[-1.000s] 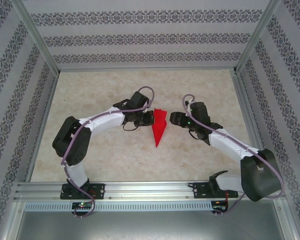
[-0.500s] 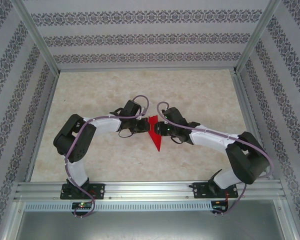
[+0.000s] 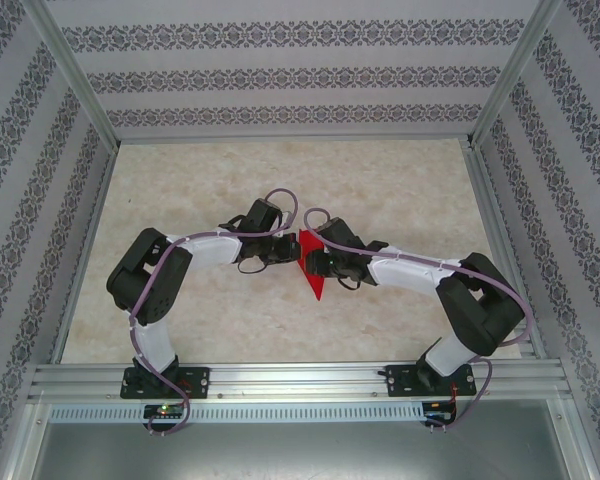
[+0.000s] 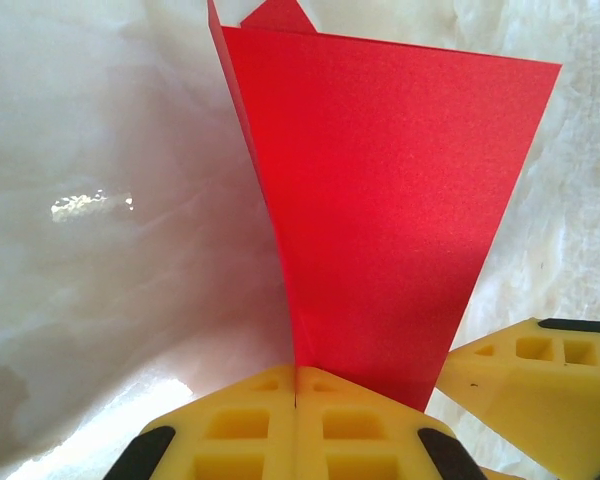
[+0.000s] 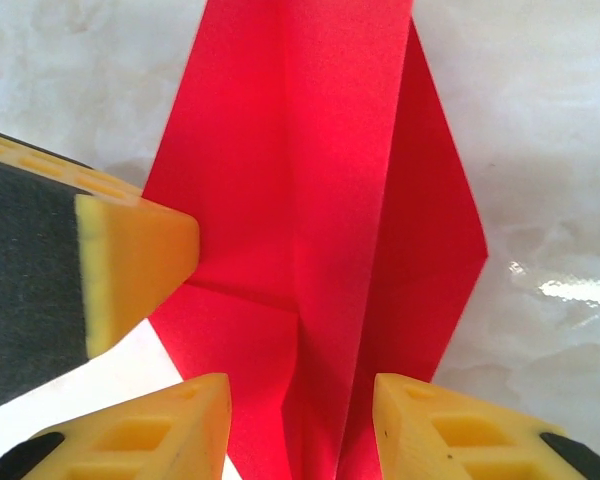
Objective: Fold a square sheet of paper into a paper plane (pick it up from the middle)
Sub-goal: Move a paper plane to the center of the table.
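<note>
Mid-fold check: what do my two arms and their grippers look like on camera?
The left arm and right arm have white links, bulky black joint housings and a lilac cable looping along each. The left gripper and right gripper have yellow wedge-shaped fingers with square pockets and black bases.

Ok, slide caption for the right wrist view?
Right gripper, jaws apart, straddles the red paper plane's centre crease while another yellow fingertip meets its left edge.

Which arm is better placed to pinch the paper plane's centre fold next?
Right, probably: the right jaws stand open astride the centre fold of the paper plane, while the left jaws are shut on it, holding it.
</note>
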`<state>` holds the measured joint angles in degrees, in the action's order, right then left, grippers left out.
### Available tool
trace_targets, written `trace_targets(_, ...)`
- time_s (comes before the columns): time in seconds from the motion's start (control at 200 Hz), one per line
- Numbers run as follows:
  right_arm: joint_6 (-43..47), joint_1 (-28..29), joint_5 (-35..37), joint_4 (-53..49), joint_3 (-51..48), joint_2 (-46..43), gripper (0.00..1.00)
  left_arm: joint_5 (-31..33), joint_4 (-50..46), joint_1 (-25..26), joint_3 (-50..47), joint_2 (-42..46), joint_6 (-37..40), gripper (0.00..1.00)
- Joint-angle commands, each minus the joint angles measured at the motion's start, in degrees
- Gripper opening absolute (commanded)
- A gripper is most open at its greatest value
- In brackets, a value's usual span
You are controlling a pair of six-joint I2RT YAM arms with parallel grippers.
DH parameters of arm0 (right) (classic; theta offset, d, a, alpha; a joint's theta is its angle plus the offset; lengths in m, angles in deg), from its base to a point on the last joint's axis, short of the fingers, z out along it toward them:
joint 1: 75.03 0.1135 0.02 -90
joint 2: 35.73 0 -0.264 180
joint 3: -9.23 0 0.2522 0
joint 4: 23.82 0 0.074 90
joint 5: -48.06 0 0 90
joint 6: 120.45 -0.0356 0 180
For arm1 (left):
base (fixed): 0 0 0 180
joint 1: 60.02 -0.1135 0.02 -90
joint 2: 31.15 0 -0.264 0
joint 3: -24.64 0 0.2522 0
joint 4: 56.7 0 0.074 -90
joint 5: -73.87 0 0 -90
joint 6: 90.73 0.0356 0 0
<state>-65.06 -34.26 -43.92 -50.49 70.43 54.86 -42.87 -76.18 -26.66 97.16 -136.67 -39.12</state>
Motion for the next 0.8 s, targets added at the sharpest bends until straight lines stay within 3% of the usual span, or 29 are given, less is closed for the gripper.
trace_targets(0.0,-1.4,0.6,2.8,-1.9,1.3,-0.5,0.42,-0.9,2.0,-0.9,-0.6,-0.7,-0.3,0.0)
trace_targets(0.305,-3.4,1.2,0.9,-1.0,-0.1,-0.3,0.3,-0.6,1.8,-1.1,-0.3,-1.5,-0.9,0.0)
trace_targets(0.56,-4.4,1.6,0.7,-1.5,0.1,1.0,0.38,-0.7,1.6,-1.1,-0.1,-1.5,-0.9,0.0)
trace_targets(0.799,-3.8,2.6,-1.3,-1.2,0.8,2.5,0.35,-0.9,1.5,-1.1,0.1,-1.5,-0.9,0.0)
